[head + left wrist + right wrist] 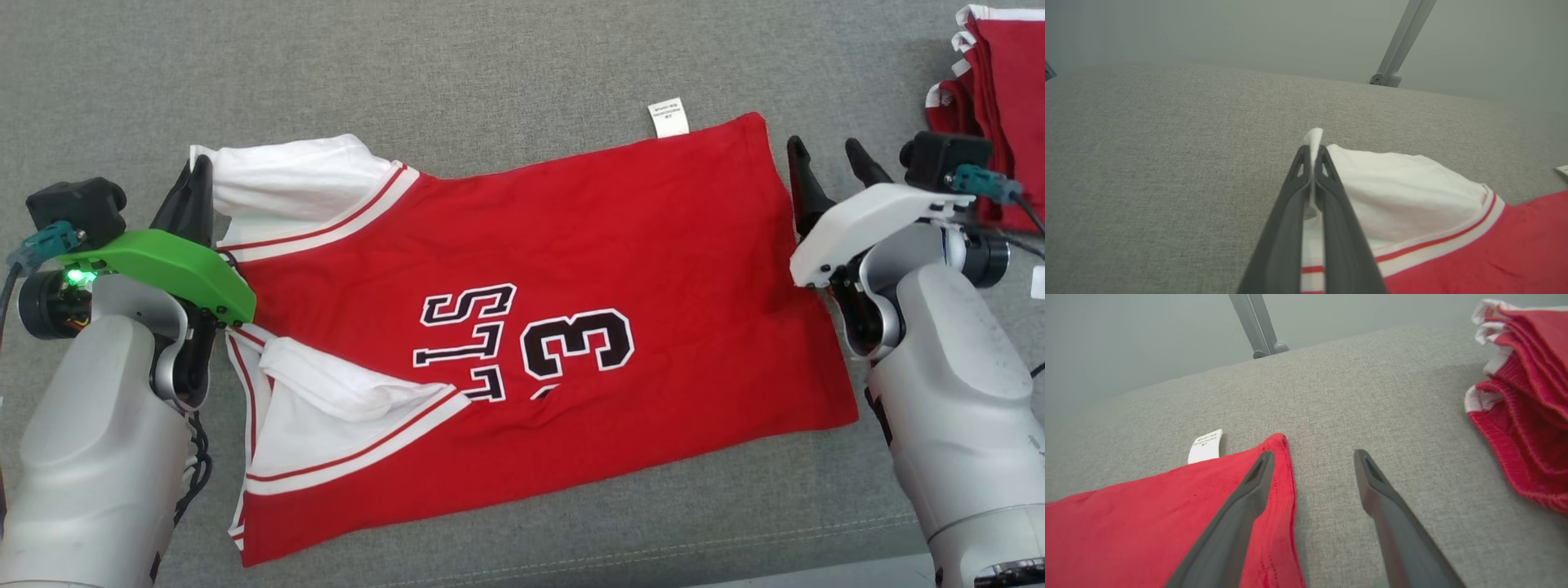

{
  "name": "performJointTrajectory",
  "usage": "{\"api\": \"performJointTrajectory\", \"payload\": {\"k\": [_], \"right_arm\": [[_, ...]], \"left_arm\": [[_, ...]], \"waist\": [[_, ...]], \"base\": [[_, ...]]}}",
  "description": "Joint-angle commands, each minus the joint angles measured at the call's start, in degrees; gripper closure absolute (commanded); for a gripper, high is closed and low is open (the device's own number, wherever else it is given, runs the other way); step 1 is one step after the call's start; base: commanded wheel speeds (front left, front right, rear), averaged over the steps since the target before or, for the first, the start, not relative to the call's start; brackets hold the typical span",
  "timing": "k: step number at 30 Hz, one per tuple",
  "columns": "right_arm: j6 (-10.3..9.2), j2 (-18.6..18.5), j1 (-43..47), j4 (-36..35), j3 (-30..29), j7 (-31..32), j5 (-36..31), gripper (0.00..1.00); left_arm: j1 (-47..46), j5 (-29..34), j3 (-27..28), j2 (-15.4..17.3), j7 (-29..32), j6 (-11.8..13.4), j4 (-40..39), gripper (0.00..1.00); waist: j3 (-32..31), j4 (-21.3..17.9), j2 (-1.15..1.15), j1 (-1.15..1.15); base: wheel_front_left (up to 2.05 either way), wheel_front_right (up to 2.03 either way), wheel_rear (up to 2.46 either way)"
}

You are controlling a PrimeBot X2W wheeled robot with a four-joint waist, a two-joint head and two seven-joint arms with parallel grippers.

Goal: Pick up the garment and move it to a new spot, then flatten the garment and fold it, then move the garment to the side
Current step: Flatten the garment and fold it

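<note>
The left gripper (1312, 152) is pressed together on a fold of white cloth at the jersey's (612, 245) shoulder end. In the left wrist view a small tip of that white cloth sticks out past the fingertips, and more of it runs down between the two dark fingers. From there the white part spreads away from the gripper, edged by a white band with a thin red stripe, and then the red body begins.

The right gripper (826, 163) is spread wide and holds nothing. It sits at the jersey's far, hem end, by the upper corner. In the right wrist view one finger lies over the red hem edge and the other over bare grey cloth just beside it. I cannot tell whether either finger touches what is under it.

The jersey lies stretched sideways between the two grippers on the grey surface (408, 73), mostly flat, with a few shallow wrinkles. A black "3" outlined in white and some block letters show on its middle. The white parts at the left end are bunched and folded over. A small white label (668, 118) pokes out from the upper edge near the hem corner.

Well apart, by the right arm, a pile (1004, 98) of folded red garments with white trim rests on the same surface.
</note>
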Motion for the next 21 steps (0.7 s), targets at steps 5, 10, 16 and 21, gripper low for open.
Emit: {"api": "performJointTrajectory", "payload": {"k": [5,10,16,21], "right_arm": [[-0.06,-3.7,-3.0,-2.9,7.3,5.2,0.7,0.00],[-0.06,-7.2,-5.8,-3.7,13.3,10.2,1.6,0.00],[-0.06,-10.3,-9.9,-0.8,18.5,14.0,3.9,0.00],[-0.06,-11.6,-12.9,3.5,22.4,15.6,6.3,0.00]], "left_arm": [[0.5,-0.1,-0.3,0.0,-0.3,0.3,-0.8,1.00],[0.1,-0.3,-0.5,-0.3,-0.3,0.3,-1.4,1.00],[-1.0,-0.4,-1.1,-1.1,-0.4,0.3,-2.1,1.00],[-1.7,-0.4,-1.7,-1.5,-0.5,0.1,-2.2,1.00]], "waist": [[0.2,0.4,0.64,0.00],[0.9,0.9,0.64,0.00],[2.3,2.3,0.64,0.00],[3.2,3.5,0.64,0.00]], "base": [[0.00,0.00,0.00],[0.00,0.00,0.00],[0.00,0.00,0.00],[0.00,0.00,0.00]]}}
